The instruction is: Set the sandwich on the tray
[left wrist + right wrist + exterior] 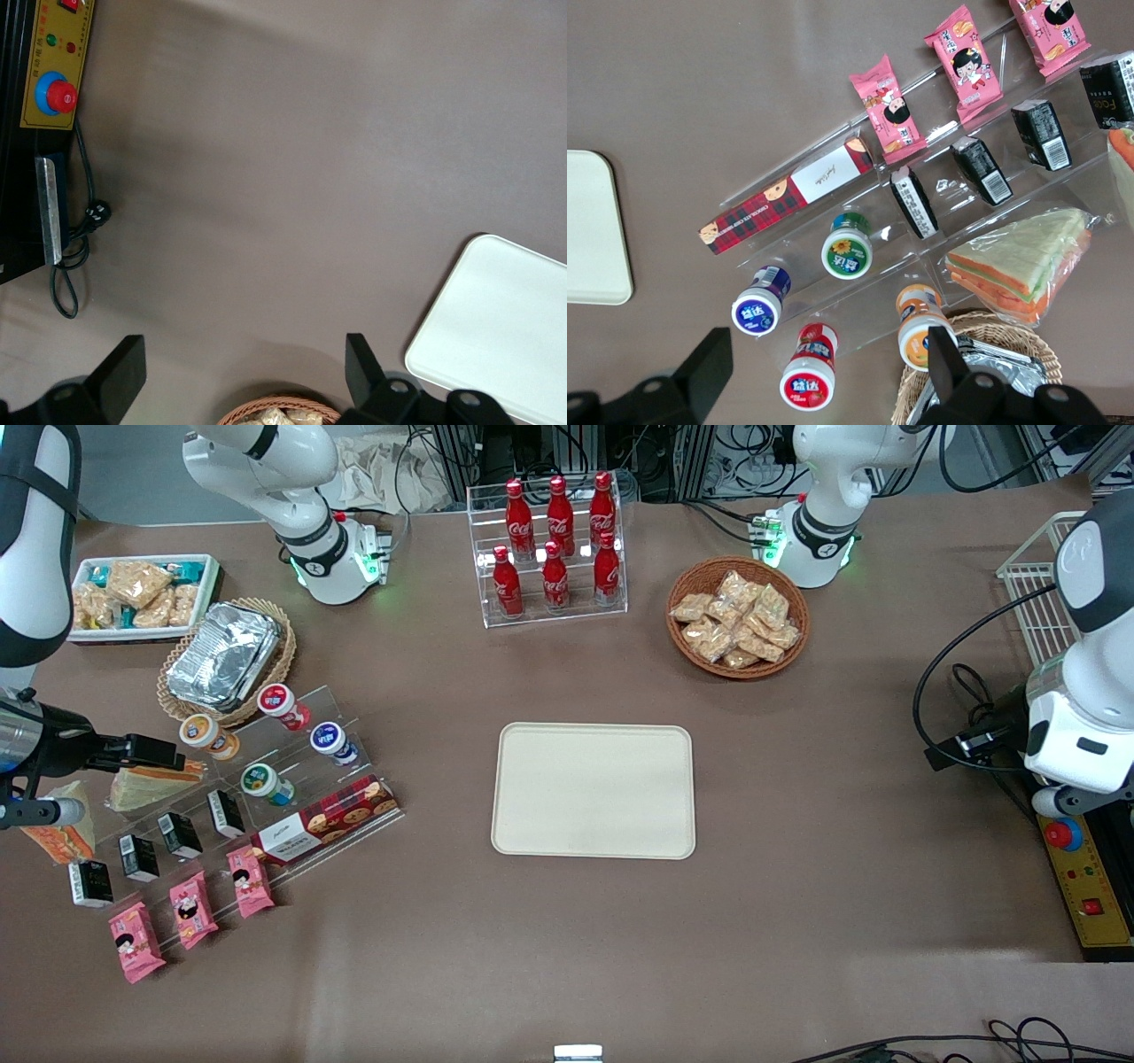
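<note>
The sandwich, a wedge in clear wrap with pale bread and orange and green layers, lies on the clear display rack toward the working arm's end of the table. It also shows in the right wrist view. A second wrapped wedge lies beside it, at the frame edge. My gripper hangs open and empty high above the rack; in the right wrist view the red-lidded cup lies between its spread fingers. The cream tray lies bare at the table's middle and shows in the right wrist view.
The clear rack holds small cups, black packets, pink snack packets and a plaid biscuit box. A wicker basket of foil containers and a white snack bin stand nearby. A cola bottle rack and a snack basket stand farther back.
</note>
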You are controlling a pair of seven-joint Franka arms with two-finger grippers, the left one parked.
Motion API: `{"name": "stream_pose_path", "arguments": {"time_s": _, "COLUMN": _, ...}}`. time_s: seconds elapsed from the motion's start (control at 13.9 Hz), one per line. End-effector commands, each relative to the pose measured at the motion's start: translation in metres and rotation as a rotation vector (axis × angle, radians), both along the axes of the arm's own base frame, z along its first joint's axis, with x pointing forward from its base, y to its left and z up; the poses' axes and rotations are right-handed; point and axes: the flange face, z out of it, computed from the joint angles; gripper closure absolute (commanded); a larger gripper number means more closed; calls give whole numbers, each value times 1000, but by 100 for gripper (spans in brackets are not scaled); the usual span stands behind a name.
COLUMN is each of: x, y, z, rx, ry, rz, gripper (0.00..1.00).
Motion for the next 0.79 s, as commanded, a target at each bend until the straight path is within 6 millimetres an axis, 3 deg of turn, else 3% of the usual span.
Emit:
{"name": "stream_pose_path", "arguments": {"time_s": 0.0, "x": 1, "y": -4, "z": 6, "rx": 0, "ry": -26, "rz": 4, "gripper": 2}}
{"name": "stream_pose_path", "arguments": {"time_s": 0.29, "x": 2, "y": -6, "z": 7, "rx": 3, "ry": -30, "rz": 4, "gripper": 2}}
{"name": "stream_pose_path", "arguments": {"time_s": 0.72, "x": -3, "y": -45, "z": -17, "rx": -44, "ry": 5, "rz": -48, "gripper": 2}}
